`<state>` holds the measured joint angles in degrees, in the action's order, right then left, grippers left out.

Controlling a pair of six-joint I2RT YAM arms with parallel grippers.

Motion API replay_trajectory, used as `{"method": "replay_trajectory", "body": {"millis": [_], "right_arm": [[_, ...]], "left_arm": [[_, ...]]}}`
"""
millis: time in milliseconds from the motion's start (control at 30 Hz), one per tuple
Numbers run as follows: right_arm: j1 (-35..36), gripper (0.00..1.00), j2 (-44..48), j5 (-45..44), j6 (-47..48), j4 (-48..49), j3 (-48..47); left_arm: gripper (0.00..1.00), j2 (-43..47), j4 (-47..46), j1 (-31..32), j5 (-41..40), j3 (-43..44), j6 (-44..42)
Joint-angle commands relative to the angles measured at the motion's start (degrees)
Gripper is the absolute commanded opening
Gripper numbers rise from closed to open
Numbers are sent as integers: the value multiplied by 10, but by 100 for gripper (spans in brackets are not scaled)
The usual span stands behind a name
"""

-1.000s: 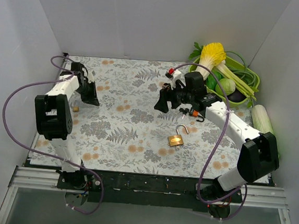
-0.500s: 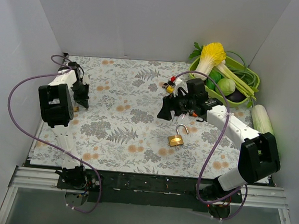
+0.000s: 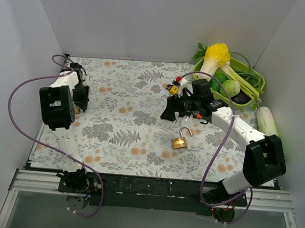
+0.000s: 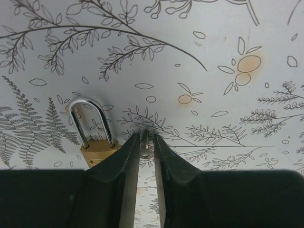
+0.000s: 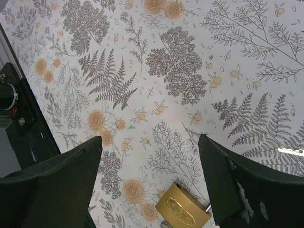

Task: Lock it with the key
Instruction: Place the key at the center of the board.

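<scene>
A brass padlock [image 3: 180, 143] with its shackle swung open lies mid-mat. In the right wrist view its body [image 5: 183, 209] shows low between the fingers. My right gripper [image 3: 167, 111] [image 5: 149, 138] hangs open above and just beyond it, holding nothing. At the mat's left edge my left gripper [image 3: 80, 103] [image 4: 147, 135] is closed to a narrow slit. A thin metal key [image 4: 145, 145] stands edge-on between its tips. A small brass padlock [image 4: 95, 148] [image 3: 78, 109] with a closed shackle lies just left of those tips.
A yellow padlock and a red one lie beyond the right gripper, and keys [image 3: 197, 116] lie under its wrist. A green basket [image 3: 251, 80] of vegetables stands at the back right, with a pale cabbage [image 3: 268, 121] beside it. White walls enclose the mat.
My left gripper has swung left and down to the small padlock at the mat's edge. My right gripper has shifted slightly and stays open.
</scene>
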<state>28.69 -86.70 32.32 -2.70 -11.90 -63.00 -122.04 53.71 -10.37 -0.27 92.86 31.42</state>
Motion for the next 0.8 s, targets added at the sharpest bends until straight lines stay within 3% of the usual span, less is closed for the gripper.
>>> {"method": "replay_trajectory", "body": {"millis": [0, 133, 367, 767], "right_arm": [[-5, 90, 7, 19, -11, 27, 2], [-6, 90, 10, 18, -10, 27, 2], [-6, 89, 11, 16, -1, 23, -4], [-17, 89, 4, 7, 119, -51, -38]], "left_arm": [[24, 9, -35, -3, -39, -36, -9], [36, 11, -36, -3, -37, -37, -5], [47, 28, -21, -3, 21, 5, 7], [48, 97, 30, 28, 181, 155, 29]]}}
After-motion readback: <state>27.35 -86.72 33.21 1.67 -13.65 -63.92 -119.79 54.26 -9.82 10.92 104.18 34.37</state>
